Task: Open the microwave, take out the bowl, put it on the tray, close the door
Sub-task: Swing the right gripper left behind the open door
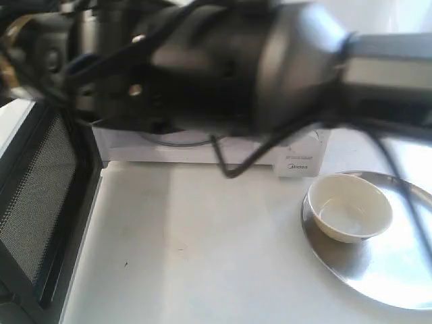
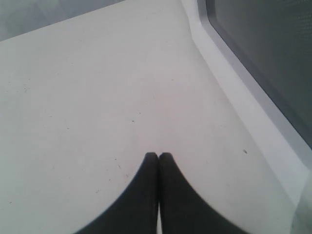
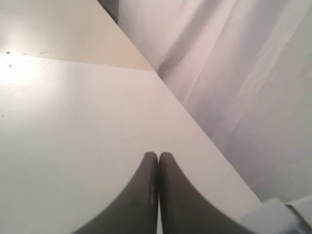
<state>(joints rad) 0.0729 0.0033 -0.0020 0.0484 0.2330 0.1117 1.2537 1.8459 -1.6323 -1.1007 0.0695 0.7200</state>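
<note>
The cream bowl stands upright on the silver tray at the right. The door is swung open at the left, its black perforated inner face showing. Only the microwave's white lower front shows behind a blurred dark arm. My left gripper is shut and empty above the white table, beside the door's white frame and dark window. My right gripper is shut and empty above the table near its edge. Neither gripper touches the bowl.
The white table stretches between the open door and the tray. A black cable hangs from the arm in front of the microwave. In the right wrist view the table edge drops off to a white curtain.
</note>
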